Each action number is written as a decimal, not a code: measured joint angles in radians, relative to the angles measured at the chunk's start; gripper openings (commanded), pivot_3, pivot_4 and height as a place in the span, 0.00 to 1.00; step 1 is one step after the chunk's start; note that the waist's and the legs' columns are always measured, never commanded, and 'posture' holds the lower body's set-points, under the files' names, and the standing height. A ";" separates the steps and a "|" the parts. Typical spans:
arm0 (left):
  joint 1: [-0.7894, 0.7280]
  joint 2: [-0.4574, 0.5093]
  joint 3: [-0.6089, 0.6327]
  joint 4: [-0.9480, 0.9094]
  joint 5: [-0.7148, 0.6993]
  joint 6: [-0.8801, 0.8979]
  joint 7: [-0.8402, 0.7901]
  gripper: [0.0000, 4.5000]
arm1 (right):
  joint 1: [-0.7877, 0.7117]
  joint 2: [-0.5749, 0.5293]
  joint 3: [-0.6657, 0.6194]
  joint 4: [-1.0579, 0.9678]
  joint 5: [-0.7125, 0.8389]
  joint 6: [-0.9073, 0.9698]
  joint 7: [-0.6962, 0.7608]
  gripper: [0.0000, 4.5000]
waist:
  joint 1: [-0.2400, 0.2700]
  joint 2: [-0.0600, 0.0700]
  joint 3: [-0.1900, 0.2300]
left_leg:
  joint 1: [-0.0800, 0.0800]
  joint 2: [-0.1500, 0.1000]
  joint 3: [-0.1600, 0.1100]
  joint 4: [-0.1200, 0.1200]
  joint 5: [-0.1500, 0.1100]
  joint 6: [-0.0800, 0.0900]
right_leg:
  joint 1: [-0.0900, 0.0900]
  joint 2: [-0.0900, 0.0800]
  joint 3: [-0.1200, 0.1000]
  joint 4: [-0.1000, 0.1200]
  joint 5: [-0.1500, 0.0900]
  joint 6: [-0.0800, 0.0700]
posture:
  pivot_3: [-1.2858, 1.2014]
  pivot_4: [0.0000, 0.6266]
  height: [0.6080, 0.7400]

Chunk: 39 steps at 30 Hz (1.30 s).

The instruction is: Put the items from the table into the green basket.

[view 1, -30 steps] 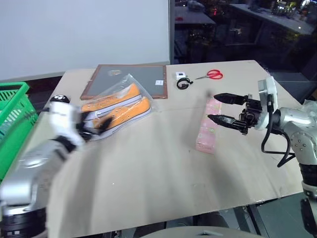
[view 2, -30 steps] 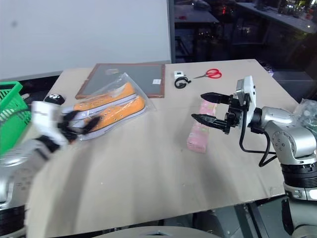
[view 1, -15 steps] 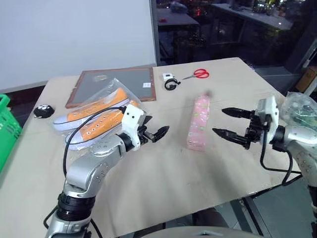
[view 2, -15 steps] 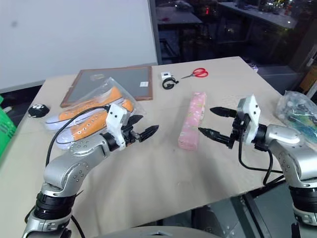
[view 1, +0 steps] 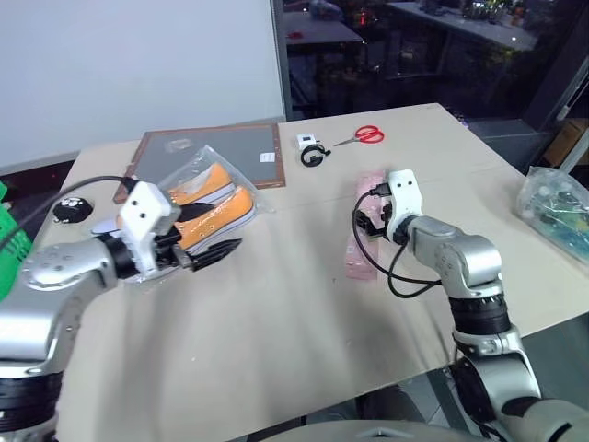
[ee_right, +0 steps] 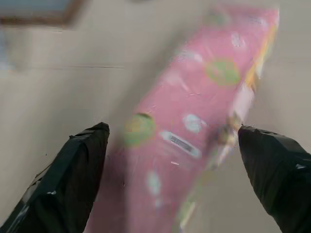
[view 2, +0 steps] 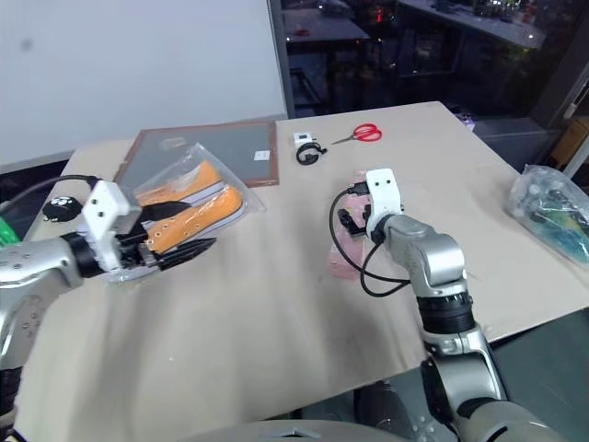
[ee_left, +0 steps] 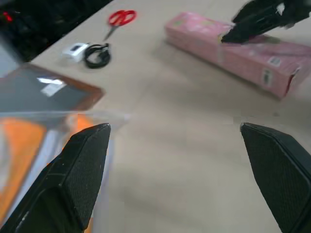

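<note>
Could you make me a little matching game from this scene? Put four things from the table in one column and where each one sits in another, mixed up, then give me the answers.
Things:
1. red-handled scissors
2. long pink packet
3. orange sneakers in clear bag
4. brown-framed board

Places:
A. partly under the bag of sneakers, at the far side of the table
B. right below the right gripper, between its open jaws
C. near the far edge, beside a small white gadget with a black cable
D. just ahead of the left gripper

Pairs: 1-C, 2-B, 3-D, 4-A
</note>
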<state>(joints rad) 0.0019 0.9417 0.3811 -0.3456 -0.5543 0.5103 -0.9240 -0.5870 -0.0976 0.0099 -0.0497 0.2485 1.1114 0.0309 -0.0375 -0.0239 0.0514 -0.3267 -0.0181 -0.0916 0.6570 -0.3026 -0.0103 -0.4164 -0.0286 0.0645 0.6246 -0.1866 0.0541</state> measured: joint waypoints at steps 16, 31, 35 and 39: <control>0.222 -0.061 0.203 -0.241 -0.038 0.112 0.081 1.00 | -0.075 0.057 -0.010 0.126 -0.038 0.068 -0.021 0.82 | 0.033 0.004 -0.003 | 0.010 0.002 0.000 -0.004 0.000 0.000 | 0.006 0.002 -0.001 0.001 -0.005 0.000 | 0.60 0.00 1.00; 0.231 -0.062 0.237 -0.249 -0.038 0.126 0.080 1.00 | -0.106 0.124 -0.139 0.135 -0.023 0.126 -0.019 0.01 | 0.033 0.004 -0.003 | 0.013 0.004 0.001 -0.009 0.000 0.000 | 0.007 0.004 0.000 0.001 -0.006 0.000 | 0.59 0.00 1.00; 0.179 -0.090 0.232 -0.244 -0.068 0.137 0.103 1.00 | -0.084 0.102 -0.106 0.105 -0.005 0.091 0.050 0.01 | 0.030 0.006 -0.002 | 0.012 0.004 0.001 -0.008 0.000 0.000 | 0.007 0.004 0.000 0.000 -0.005 0.000 | 0.58 0.00 1.00; 0.086 -0.219 0.230 -0.234 -0.226 0.202 0.200 1.00 | -0.077 0.079 -0.021 0.054 0.046 0.028 0.192 0.01 | 0.022 0.011 0.002 | 0.009 0.004 0.002 -0.008 0.000 0.000 | 0.003 0.004 0.001 0.001 -0.003 0.004 | 0.58 0.00 1.00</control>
<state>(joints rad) 0.0883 0.7225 0.6106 -0.5795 -0.7800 0.7119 -0.7244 -0.6638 -0.0185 -0.0109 0.0042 0.2947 1.1397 0.2229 -0.0157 -0.0128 0.0530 -0.3177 -0.0139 -0.0898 0.6490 -0.3026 -0.0103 -0.4135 -0.0244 0.0655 0.6255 -0.1895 0.0580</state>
